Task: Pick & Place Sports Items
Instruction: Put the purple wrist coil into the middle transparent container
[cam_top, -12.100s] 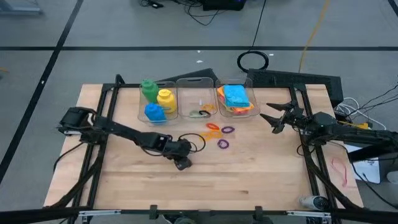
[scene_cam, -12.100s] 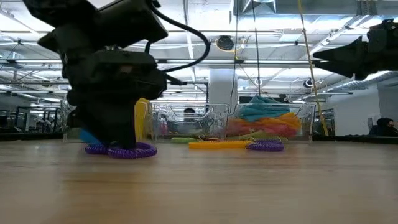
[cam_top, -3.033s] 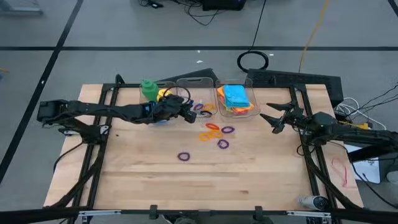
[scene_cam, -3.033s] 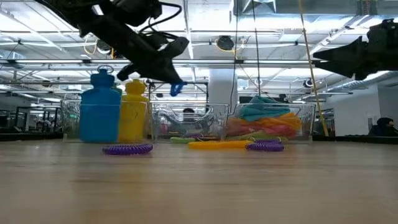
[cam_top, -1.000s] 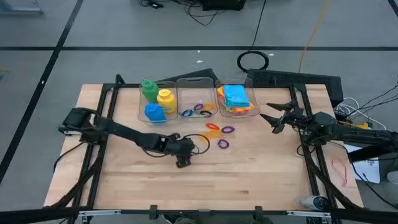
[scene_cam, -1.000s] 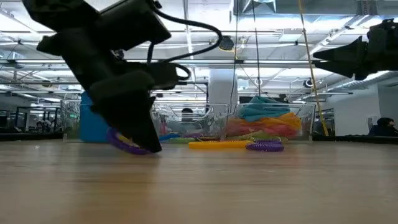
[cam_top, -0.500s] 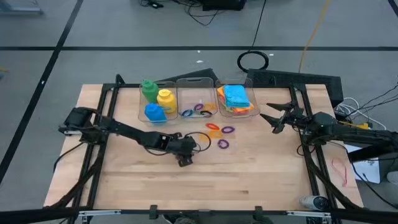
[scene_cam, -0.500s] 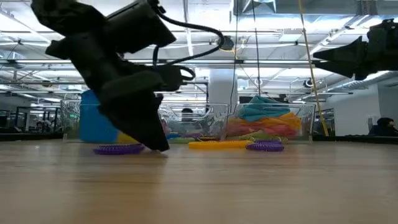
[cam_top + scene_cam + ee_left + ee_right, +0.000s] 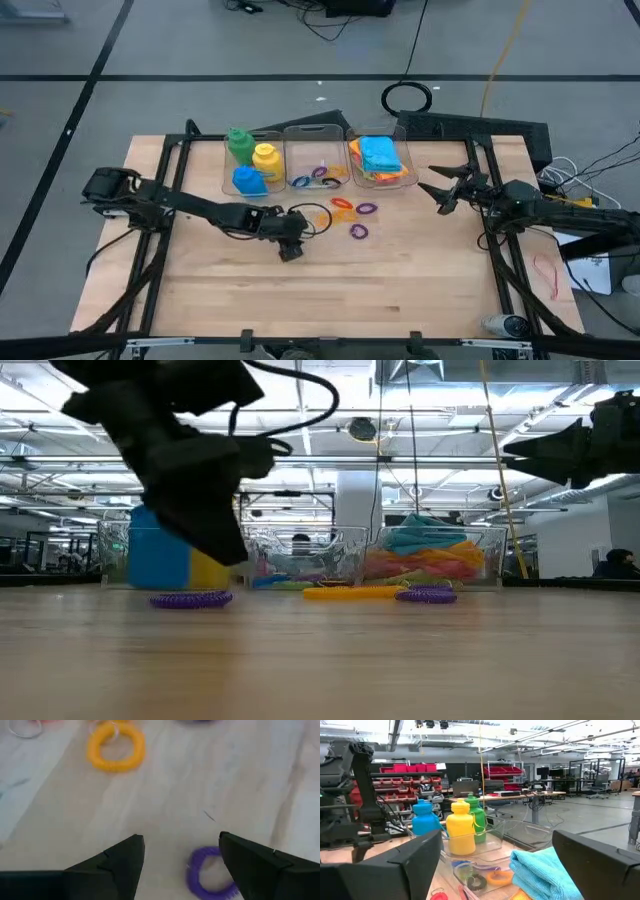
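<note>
Holding bottles (image 9: 248,160), rings (image 9: 318,177), cloths (image 9: 379,155): three bins (image 9: 316,140); both fingers spread, empty.

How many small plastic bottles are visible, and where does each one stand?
3. All stand in the left clear bin: the green bottle at its far end, the yellow bottle beside it, the blue bottle at its near end. None seems hidden.
</note>
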You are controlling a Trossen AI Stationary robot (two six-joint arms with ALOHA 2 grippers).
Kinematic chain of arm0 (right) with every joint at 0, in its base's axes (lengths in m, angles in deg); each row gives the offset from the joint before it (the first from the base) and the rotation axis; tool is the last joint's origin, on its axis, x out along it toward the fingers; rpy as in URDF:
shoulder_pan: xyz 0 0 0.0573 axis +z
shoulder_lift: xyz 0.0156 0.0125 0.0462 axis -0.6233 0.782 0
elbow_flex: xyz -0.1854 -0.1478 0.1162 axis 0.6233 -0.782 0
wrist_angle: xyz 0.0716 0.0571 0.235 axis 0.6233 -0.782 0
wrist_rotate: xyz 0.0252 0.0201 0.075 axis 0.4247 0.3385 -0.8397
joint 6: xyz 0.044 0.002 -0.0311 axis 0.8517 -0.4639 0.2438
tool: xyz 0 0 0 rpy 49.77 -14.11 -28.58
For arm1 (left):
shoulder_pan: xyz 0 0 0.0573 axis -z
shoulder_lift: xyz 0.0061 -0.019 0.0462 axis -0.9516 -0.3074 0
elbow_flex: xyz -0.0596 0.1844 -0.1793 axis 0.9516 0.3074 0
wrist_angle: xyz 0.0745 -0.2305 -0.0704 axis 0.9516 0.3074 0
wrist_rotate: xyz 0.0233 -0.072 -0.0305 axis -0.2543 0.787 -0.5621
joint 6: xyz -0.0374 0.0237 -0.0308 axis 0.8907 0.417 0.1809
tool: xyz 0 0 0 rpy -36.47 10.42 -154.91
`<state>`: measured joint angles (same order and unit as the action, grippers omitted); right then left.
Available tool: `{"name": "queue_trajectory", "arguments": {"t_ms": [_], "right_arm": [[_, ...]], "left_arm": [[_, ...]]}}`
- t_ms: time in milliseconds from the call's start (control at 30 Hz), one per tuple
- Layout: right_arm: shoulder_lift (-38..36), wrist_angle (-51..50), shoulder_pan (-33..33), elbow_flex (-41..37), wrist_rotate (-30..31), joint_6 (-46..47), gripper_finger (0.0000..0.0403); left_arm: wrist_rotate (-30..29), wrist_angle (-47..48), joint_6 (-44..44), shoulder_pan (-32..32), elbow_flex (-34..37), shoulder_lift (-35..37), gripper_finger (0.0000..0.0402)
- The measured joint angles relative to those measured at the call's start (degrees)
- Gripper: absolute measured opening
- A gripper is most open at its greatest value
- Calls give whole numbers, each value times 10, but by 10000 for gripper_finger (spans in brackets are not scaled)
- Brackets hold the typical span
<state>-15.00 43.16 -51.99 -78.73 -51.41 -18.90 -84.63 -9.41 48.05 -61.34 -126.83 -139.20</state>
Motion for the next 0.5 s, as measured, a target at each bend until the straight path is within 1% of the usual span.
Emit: {"name": "queue_trajectory", "arguments": {"t_ms": [200,500], "right_arm": [[0,0,0,0,0,0,290],[0,0,0,0,0,0,290]], "left_arm": [[2,28,23,26,0,-7,216],[3,32,53,44,0,-46,216]]}}
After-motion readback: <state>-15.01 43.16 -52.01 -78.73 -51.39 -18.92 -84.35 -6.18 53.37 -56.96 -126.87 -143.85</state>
